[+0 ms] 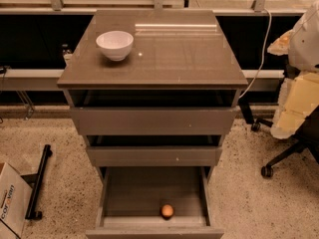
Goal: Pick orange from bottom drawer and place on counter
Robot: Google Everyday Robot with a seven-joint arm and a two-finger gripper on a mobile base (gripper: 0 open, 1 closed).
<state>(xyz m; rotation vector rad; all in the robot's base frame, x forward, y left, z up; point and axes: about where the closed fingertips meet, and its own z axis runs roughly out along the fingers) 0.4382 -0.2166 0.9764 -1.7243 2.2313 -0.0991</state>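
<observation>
- Gripper: at the right edge of the camera view, beside the counter; whether it is open, shut or holding anything cannot be told.
- Orange: small, smooth, round. Lies free on the floor of the bottom drawer, near its front wall, slightly right of centre.
- Bottom drawer: pulled well out; shallow grey-brown box with a plain flat front and a matte inside.
- Top drawer and middle drawer: each out a little, with a dark gap above its front.
- Counter: glossy grey-brown rectangular slab with reflected light streaks, overhanging the body.
- White bowl: round, smooth, upright on the counter surface, left rear.
- Floor: pale speckled stone; cardboard box and black bar at left, office chair base at right.
</observation>
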